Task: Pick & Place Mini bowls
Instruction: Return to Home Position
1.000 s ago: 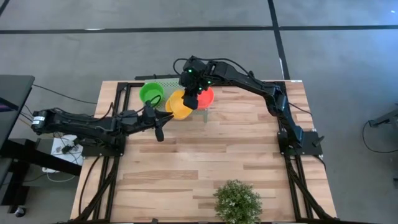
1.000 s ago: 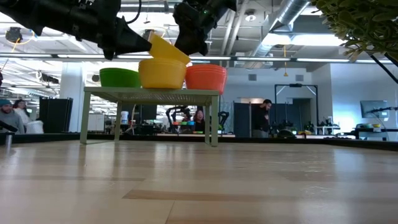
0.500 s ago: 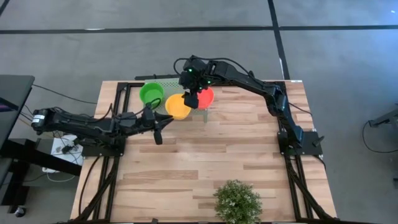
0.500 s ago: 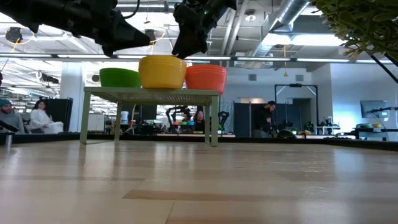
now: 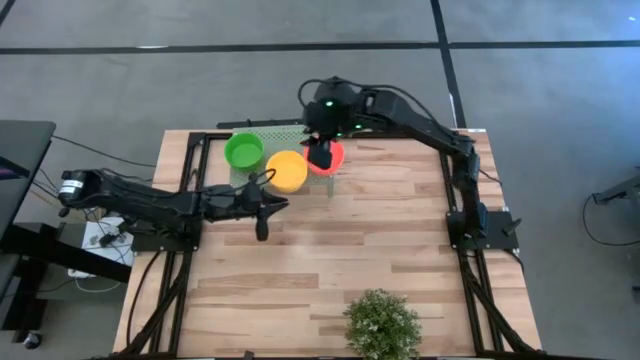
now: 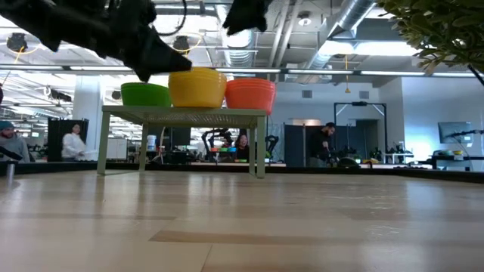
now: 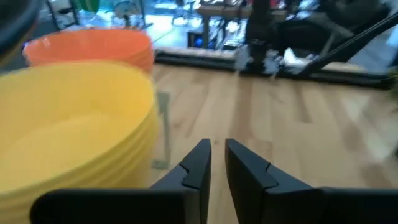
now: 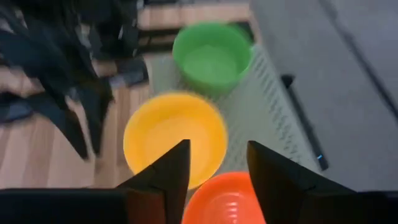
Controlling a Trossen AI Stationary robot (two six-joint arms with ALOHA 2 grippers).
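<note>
Near the table's front edge the potted plant [image 5: 381, 325] stands well apart from both arms, with bare wood between. Farther in, the left gripper [image 7: 214, 148] hangs empty, fingers almost together, just on the near side of the yellow stack [image 6: 197, 88], so a retreat to the left looks unobstructed. On the far stand [image 6: 181, 113] the mini bowls sit in 3 piles, the green stack [image 6: 145, 94] left and the red-orange stack [image 6: 250, 94] right. The right gripper [image 8: 217, 149], fingers spread and empty, hovers above the red-orange stack and should rise first.

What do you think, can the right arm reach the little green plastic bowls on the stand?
Probably yes: the right gripper hangs open above the red-orange plastic bowls, and nothing covers the green plastic bowls.
</note>
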